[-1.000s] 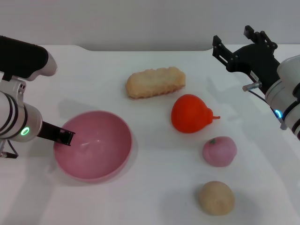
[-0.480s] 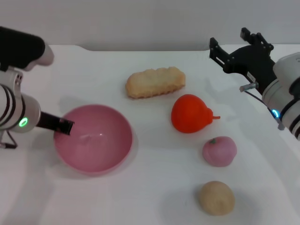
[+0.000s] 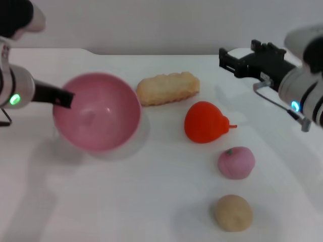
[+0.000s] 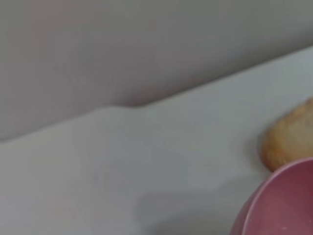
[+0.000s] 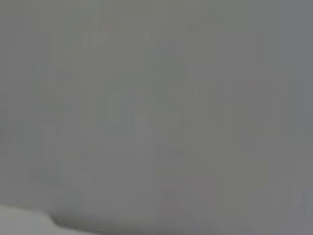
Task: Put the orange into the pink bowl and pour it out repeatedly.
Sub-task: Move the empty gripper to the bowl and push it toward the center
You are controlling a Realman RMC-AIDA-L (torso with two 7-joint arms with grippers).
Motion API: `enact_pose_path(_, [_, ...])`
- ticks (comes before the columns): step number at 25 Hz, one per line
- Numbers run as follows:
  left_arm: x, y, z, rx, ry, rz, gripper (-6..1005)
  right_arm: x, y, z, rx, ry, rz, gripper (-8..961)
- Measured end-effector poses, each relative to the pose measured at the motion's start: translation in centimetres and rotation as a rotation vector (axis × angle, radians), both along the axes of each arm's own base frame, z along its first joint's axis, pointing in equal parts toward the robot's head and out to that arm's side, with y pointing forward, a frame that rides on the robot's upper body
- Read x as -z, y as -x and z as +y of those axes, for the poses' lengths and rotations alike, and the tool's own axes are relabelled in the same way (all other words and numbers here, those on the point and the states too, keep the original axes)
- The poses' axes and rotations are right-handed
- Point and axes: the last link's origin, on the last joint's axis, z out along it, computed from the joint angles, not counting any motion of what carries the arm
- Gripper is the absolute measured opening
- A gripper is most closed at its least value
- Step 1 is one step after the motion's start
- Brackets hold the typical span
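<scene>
While the left fingers grip the pink bowl tilted, the right fingers hang open.

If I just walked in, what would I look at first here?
Probably the glossy pink plastic bowl, held up off the white table at its rim by the left gripper and tipped so its empty inside shows. Next, the bright red-orange toy orange lying on the table in the middle, between a beige biscuit-shaped piece behind it and a small pink peach-like fruit in front. The right gripper hangs above the table's far right.
</scene>
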Motion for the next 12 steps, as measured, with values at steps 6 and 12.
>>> enact_pose_path(6, [-1.7, -1.0, 1.3, 0.059, -0.079, -0.014, 46, -2.2, 3.1, -1.1, 0.101, 0.138, -0.069, 819])
enact_pose_path(12, [-1.9, -1.1, 2.0, 0.09, -0.104, -0.017, 46, -1.4, 3.9, -2.4, 0.248, 0.309, -0.107, 819])
